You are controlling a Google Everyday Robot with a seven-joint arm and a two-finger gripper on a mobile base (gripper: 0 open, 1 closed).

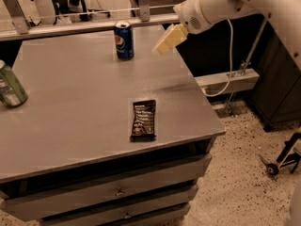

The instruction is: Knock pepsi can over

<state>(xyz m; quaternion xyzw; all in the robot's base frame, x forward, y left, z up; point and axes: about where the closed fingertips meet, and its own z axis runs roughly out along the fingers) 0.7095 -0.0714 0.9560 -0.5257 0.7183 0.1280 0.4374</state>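
Observation:
The pepsi can (124,40), blue with a round red-white-blue logo and a silver rim, stands upright near the far edge of the grey table (75,98). My gripper (169,39), pale yellow on a white arm, hangs above the table's far right part. It is to the right of the can, about a can's width away, and does not touch it.
A green can (9,86) stands at the table's left edge. A flat black snack wrapper (143,120) lies near the front middle. Drawers sit under the tabletop. A metal rail (84,26) runs behind the table. A dark cabinet (277,79) stands at the right.

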